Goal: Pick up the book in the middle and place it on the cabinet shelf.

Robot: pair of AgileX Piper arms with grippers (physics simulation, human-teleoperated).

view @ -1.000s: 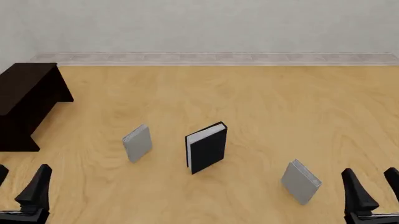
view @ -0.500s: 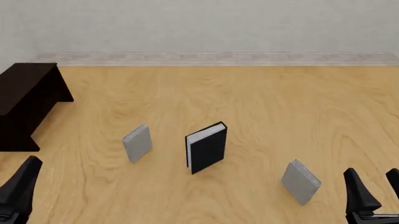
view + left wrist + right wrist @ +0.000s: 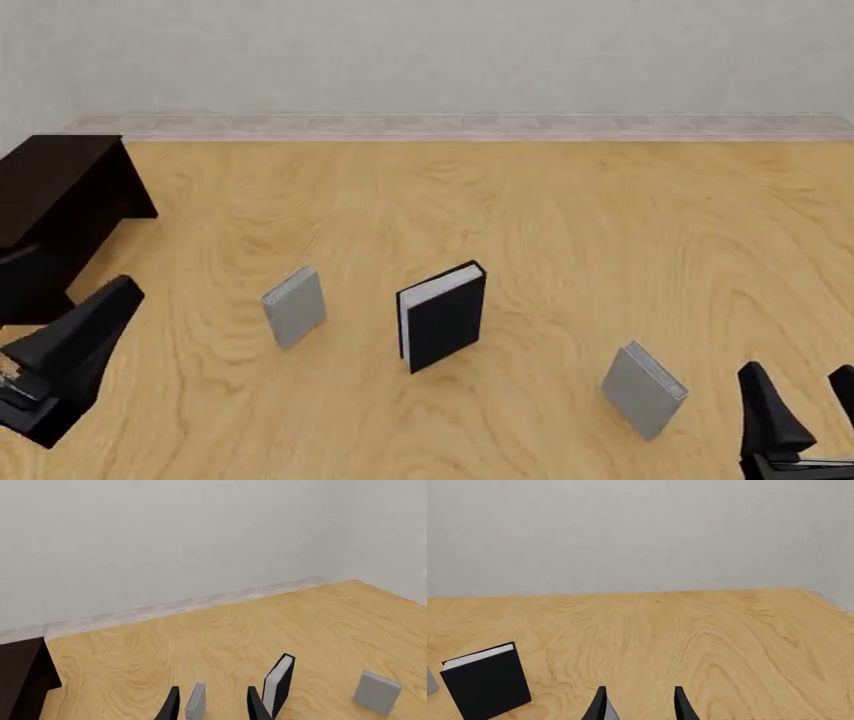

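The black book (image 3: 442,316) stands upright mid-table, between two grey books (image 3: 294,306), untouched. Left claw (image 3: 67,350) is parted and empty near the cabinet shelf (image 3: 54,190); right claw (image 3: 801,420) is parted too. Risk: a careless reach tips that upright book over.

Even, bright, diffuse light; source direction not evident. No glare, no blur, all views sharp edge to edge. Shadows barely register. Flat rendered surfaces; no edge distortion visible.
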